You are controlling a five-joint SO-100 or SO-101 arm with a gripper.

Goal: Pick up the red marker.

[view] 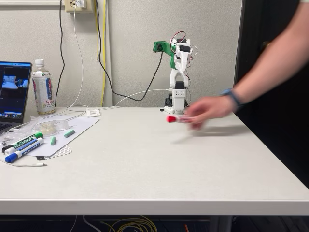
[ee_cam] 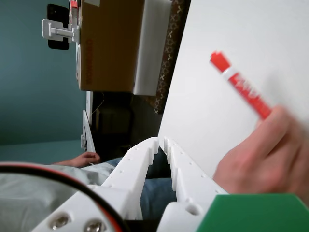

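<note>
The red marker has a red cap and a red-labelled white barrel. A person's hand holds it by the rear end just above the white table, reaching in from the right. It hovers in front of the base of my arm, which is folded upright at the table's far edge. In the wrist view the marker sticks up and left out of the hand, to the right of my gripper. The white fingers lie close together with nothing between them.
At the left of the table lie a green-capped marker and a blue-capped marker on a paper sheet, with a clear tub, a bottle and a laptop. A cardboard box shows in the wrist view.
</note>
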